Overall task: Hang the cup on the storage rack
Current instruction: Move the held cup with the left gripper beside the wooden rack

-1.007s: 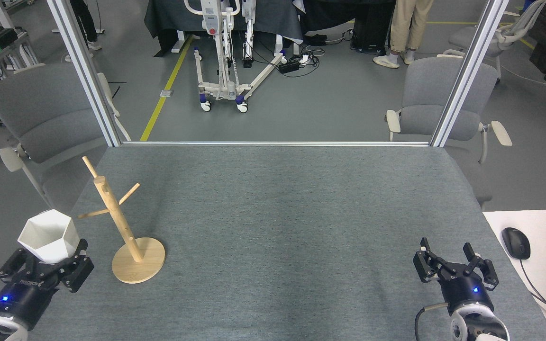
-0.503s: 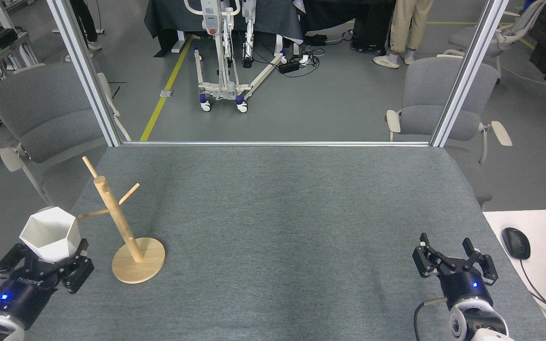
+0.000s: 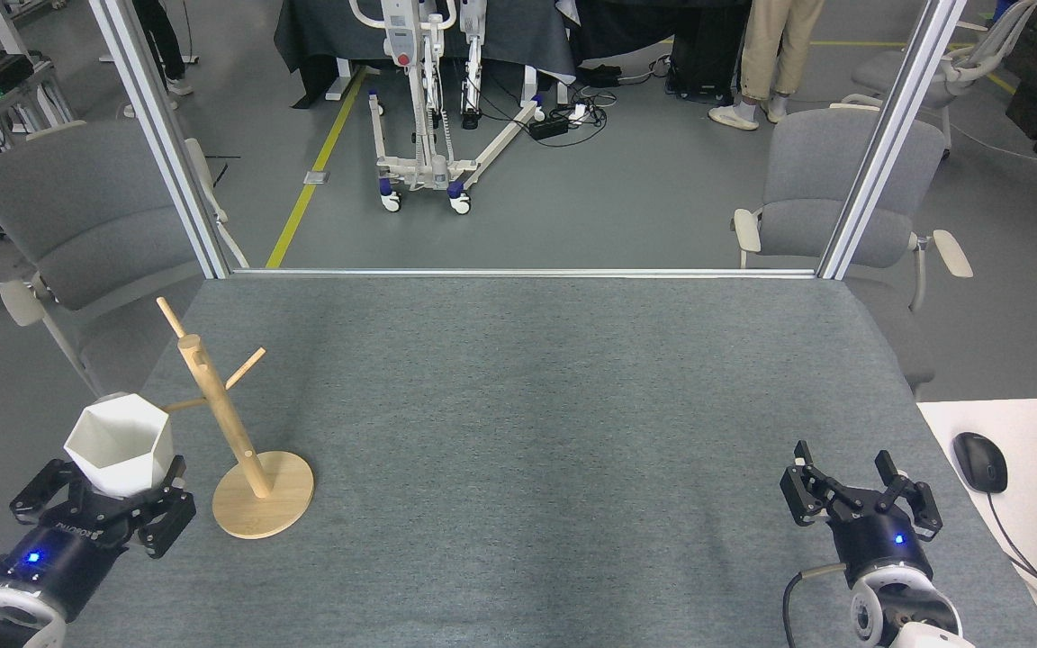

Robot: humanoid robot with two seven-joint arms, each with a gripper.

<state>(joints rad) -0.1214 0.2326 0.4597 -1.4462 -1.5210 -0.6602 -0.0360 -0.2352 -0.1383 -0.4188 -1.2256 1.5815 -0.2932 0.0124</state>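
Observation:
A white faceted cup (image 3: 122, 444) with a hexagonal rim is held upright, mouth up, in my left gripper (image 3: 109, 490), which is shut on its lower part at the table's front left. The cup's handle is hidden. Just right of it stands the storage rack (image 3: 229, 432), a light wooden pole with thin angled pegs on a round disc base; its lowest left peg ends right behind the cup's rim. My right gripper (image 3: 859, 490) hovers open and empty near the front right of the table.
Grey felt covers the table (image 3: 527, 432). Aluminium frame posts (image 3: 163, 139) rise at the back corners. Grey chairs (image 3: 829, 193) stand behind both sides. A mouse (image 3: 979, 461) and keyboard lie on a white desk at right. A person's legs (image 3: 775, 58) are far back.
My left gripper has carried the cup to the right, closer to the rack's lowest peg. The right gripper has barely shifted.

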